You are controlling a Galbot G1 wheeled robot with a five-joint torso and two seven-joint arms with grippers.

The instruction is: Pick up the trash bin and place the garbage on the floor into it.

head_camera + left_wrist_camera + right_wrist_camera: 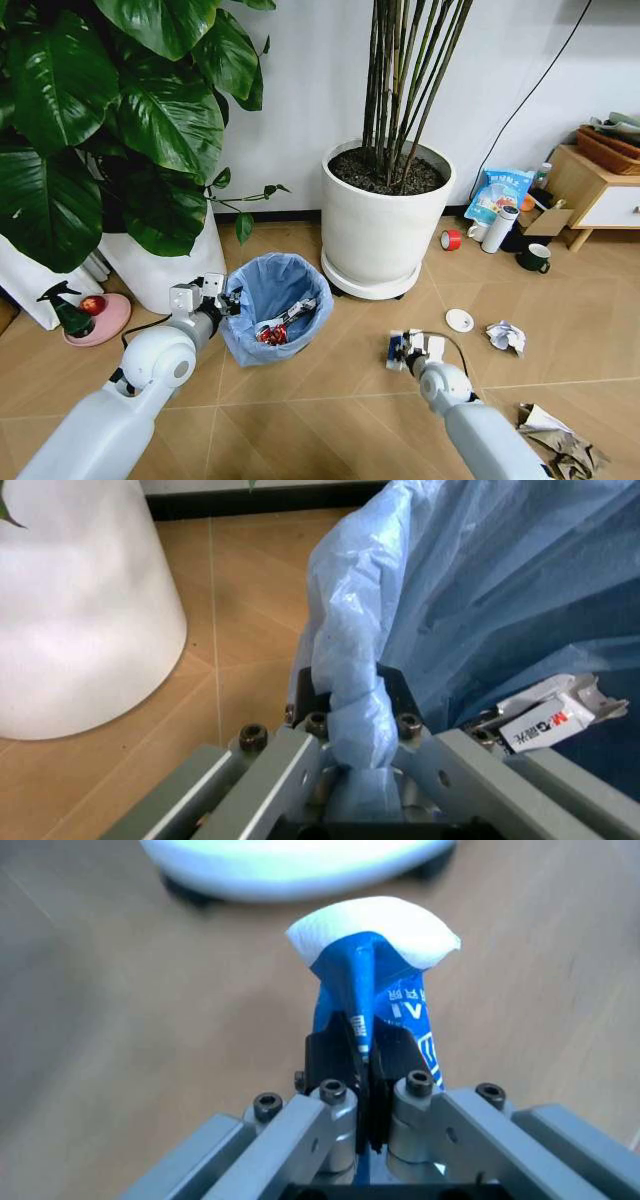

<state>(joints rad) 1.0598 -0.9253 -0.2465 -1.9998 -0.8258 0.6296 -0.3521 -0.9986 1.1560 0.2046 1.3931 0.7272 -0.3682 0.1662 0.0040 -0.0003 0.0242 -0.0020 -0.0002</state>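
1. The left end effector is pinching the blue bag-covered rim of the trash bin, which is sitting on the floor just beside it, in front of a white planter.
2. A crumpled small box and a red wrapper are lying inside the bin.
3. The right end effector is squeezing a crushed blue-white packet above the floor, to the bin's right.
4. A white lid, crumpled white paper and brown paper are lying on the floor beyond and beside the right end effector.

White wall — wood-look floor, apparently.
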